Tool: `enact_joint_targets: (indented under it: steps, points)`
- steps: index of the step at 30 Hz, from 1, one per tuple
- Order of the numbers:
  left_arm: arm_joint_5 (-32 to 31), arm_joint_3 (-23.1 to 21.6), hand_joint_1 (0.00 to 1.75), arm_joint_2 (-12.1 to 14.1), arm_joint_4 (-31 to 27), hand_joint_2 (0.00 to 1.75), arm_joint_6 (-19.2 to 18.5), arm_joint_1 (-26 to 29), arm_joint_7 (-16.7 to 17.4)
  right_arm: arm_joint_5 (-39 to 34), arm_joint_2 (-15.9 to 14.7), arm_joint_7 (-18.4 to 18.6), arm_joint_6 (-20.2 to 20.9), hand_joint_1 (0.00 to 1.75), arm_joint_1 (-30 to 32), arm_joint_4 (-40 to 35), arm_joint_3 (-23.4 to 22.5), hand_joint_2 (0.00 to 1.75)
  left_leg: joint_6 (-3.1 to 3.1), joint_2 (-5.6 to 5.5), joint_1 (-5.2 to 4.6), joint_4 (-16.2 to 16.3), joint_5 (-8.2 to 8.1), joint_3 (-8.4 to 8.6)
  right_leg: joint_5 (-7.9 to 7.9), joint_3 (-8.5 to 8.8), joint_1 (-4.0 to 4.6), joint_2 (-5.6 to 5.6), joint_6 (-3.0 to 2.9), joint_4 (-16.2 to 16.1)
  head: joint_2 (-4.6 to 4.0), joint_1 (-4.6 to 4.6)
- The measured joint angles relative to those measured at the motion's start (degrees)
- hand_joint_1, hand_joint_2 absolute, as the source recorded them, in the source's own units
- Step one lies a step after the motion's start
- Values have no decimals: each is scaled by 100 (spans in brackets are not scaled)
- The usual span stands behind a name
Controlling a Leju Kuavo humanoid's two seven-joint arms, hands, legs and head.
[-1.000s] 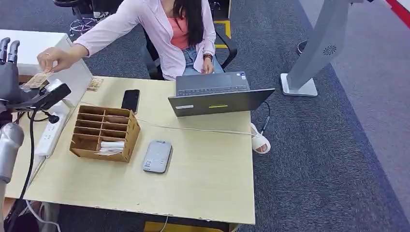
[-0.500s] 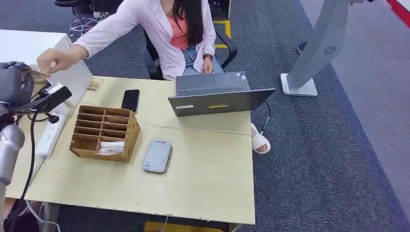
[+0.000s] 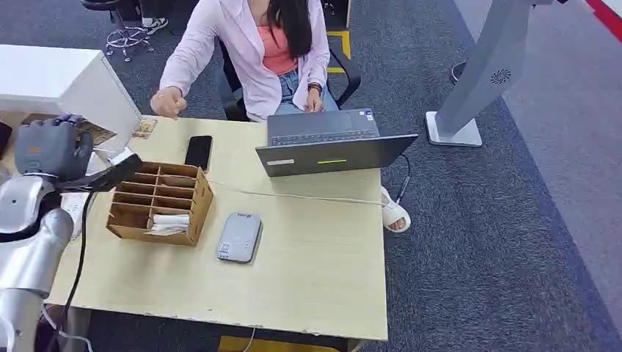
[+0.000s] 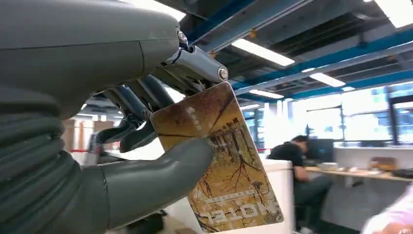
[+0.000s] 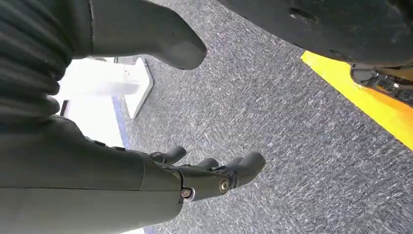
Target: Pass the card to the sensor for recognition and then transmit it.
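- My left hand (image 3: pixel 53 149) pinches the card (image 4: pixel 219 161) between thumb and fingers, at ten o'clock from the sensor (image 3: pixel 239 237).
- My right hand (image 5: pixel 146 185) hangs empty over carpet, fingers seemingly apart.

Card (image 4: pixel 221 161) is golden-brown with a dark tree pattern, worktop (image 3: pixel 308 271) pale wood, box (image 3: pixel 158 202) brown cardboard, reader (image 3: pixel 239 237) grey, phone (image 3: pixel 198 152) black, carpet (image 3: pixel 499 242) speckled dark grey.

**Three viewpoints**

The head view looks down from high onto the table (image 3: pixel 293 279). The left wrist view sits close behind the left hand (image 4: pixel 122 161), facing upward toward the ceiling. The right wrist view faces the carpet (image 5: pixel 272 97).
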Motion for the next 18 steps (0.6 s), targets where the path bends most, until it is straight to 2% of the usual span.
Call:
enact_joint_targets:
  steps: [2,6,12,18]
  points:
    - [-6,-179,175,-239,-284,175,35,224,15,-20,2,0,-9,0,-4,0,22,175,1,-3,-1,1,-1,-2,0,0,-2,-3,1,-1,0,2]
    - [-42,-451,175,-546,-655,175,53,527,87,-35,2,0,-9,0,-5,0,37,175,2,6,-1,3,-2,-3,3,-2,-1,3,4,-2,0,0]
    - [-20,-676,175,-795,-945,175,51,699,66,-53,2,2,-15,0,-6,0,42,175,1,-1,2,2,-1,-3,2,-4,3,-2,4,-1,0,-2]
    - [-20,-735,175,-902,-1030,175,51,731,66,-53,2,2,-15,0,-1,0,46,175,1,5,2,1,-1,-2,3,-4,3,3,3,-1,0,0]
